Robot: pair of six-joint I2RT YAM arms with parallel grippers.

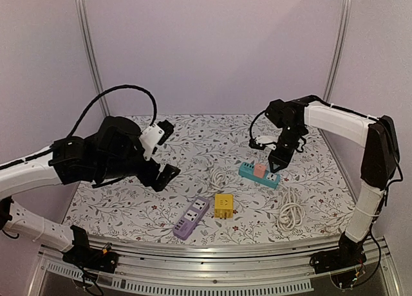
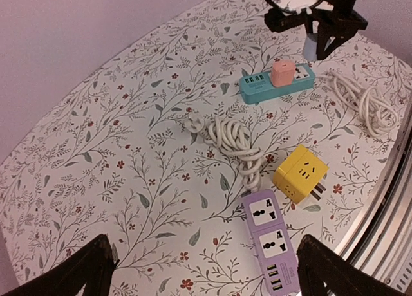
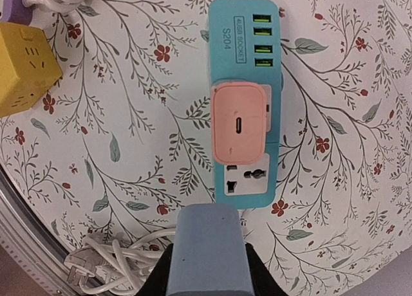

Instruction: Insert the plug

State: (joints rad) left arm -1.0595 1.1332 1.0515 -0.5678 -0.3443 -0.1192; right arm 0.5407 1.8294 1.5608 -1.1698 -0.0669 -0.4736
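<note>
A teal power strip (image 1: pixel 248 171) lies on the floral cloth at the right, with a pink adapter (image 1: pixel 259 170) plugged into it. In the right wrist view the teal power strip (image 3: pixel 243 26) has one free socket (image 3: pixel 248 180) just below the pink adapter (image 3: pixel 239 122). My right gripper (image 3: pixel 209 273) is shut on a blue-grey plug (image 3: pixel 209 244) and holds it above the strip's near end. My right gripper (image 1: pixel 278 159) hangs over the strip's right end. My left gripper (image 1: pixel 168 153) is open and empty, above the purple power strip (image 2: pixel 271 235).
A yellow cube adapter (image 1: pixel 223 205) lies beside the purple power strip (image 1: pixel 192 217). A white cable (image 2: pixel 235 138) runs from the purple strip toward the middle. Another white cable coil (image 1: pixel 291 213) lies at the front right. The table's metal rail (image 1: pixel 212 251) runs along the near edge.
</note>
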